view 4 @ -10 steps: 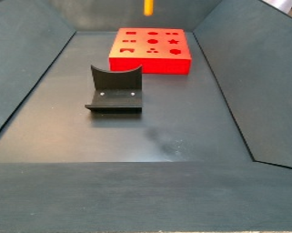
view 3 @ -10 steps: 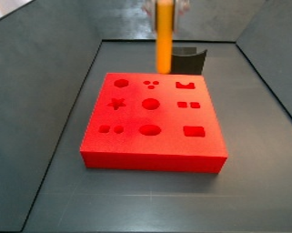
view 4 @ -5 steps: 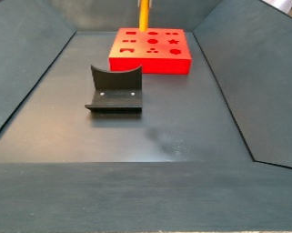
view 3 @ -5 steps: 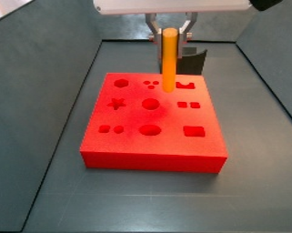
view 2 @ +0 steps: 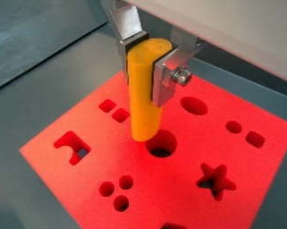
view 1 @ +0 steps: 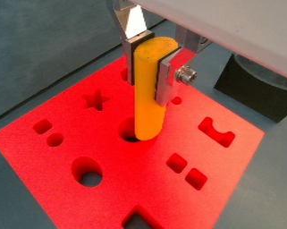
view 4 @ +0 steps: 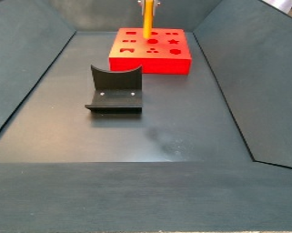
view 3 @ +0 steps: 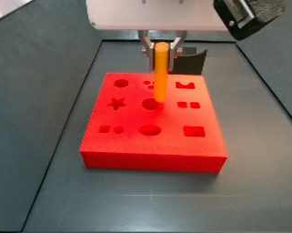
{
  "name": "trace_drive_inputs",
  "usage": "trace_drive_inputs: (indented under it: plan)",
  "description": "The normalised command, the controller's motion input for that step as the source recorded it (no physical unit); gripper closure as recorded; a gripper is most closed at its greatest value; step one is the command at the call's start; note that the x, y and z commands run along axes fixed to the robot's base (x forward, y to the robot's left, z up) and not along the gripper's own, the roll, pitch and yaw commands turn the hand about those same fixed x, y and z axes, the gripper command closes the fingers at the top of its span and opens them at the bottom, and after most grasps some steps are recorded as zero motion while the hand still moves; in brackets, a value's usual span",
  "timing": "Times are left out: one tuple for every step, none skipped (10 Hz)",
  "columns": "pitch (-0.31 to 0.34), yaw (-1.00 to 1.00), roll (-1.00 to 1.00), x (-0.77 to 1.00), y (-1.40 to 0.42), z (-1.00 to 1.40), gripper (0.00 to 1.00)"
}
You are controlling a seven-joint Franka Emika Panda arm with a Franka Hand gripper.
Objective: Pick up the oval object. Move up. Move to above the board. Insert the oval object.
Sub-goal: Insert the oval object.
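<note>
Gripper [view 1: 153,55] closed on top end of oval object [view 1: 148,98], peg upright, lower tip just over centre hole of board [view 1: 62,165]. Peg looks rigid, light, smooth, prob. slippery; grip near top seems adequate, keep it vertical.

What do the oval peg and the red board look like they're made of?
Oval object, held upright in the claw over the board's centre hole: probably plastic, smooth, faintly glossy, uniformly orange-yellow. Board: probably matte moulded or printed plastic, uniformly red with crisp hole edges.
</note>
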Motion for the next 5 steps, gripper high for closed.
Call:
trace_drive_inputs:
  plan:
    - [-0.004,0.00,0.01,0.00,-0.07,-0.11,1.00]
    - [-0.009,0.00,0.01,0.00,-0.05,-0.13,1.00]
    - [-0.010,0.00,0.00,0.00,0.00,-0.11,1.00]
    - [-0.010,0.00,0.00,0.00,0.00,-0.11,1.00]
    - [-0.007,0.00,0.00,0.00,0.00,-0.09,1.00]
